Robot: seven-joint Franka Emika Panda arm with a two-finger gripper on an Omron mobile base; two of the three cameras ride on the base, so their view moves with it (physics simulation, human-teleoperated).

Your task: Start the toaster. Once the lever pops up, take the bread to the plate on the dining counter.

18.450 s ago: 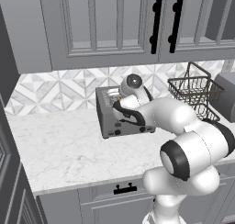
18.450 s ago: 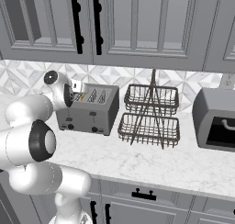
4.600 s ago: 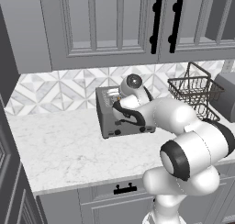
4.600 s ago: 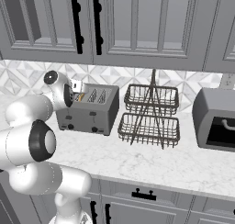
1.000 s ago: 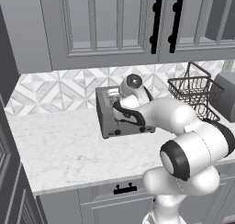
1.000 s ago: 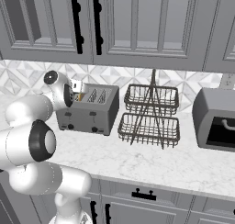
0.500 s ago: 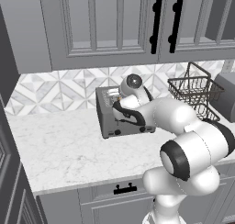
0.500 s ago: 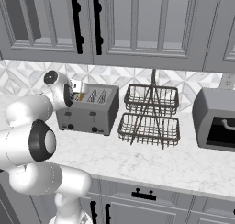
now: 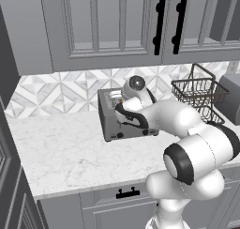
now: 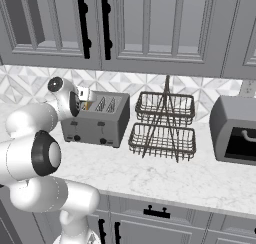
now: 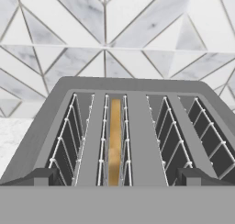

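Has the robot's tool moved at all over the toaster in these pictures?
No. The arm's hand sits at the same spot over the toaster, level with the wire rack.

A home kitchen, computer-rendered. Grey wall cabinets [image 9: 112, 31] with black handles [image 10: 82, 25] hang over a tiled backsplash [image 11: 105, 32] of white and grey triangles. On the white marble surface [image 10: 165, 175] stand a grey toaster [image 10: 95, 119], a black wire basket rack [image 10: 162, 125] and a grey oven-like appliance [image 10: 236, 129].
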